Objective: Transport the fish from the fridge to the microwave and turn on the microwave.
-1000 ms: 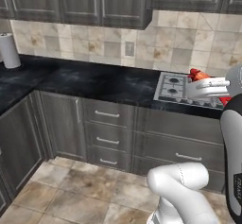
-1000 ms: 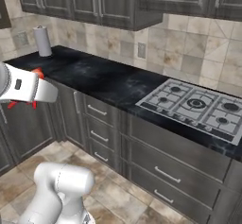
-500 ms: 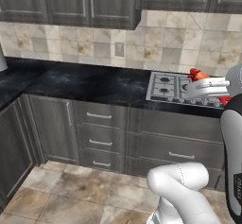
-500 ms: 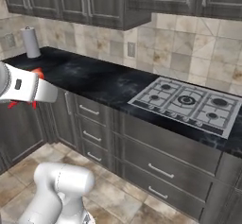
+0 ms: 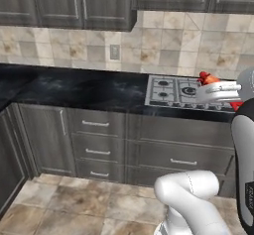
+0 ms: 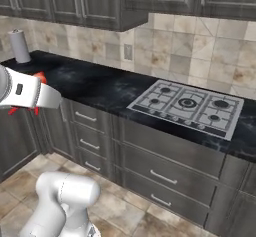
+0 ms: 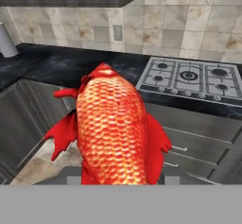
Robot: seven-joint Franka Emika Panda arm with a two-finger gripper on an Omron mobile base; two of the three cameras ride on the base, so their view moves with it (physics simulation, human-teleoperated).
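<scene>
The hand (image 5: pixel 214 83) grips the red-orange fish (image 7: pixel 113 133), its jaws partway closed around the body; the fish juts straight ahead from it, filling the hand view's centre.

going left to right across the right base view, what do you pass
paper towel roll → fish in the hand → wall outlet → gas cooktop
</scene>
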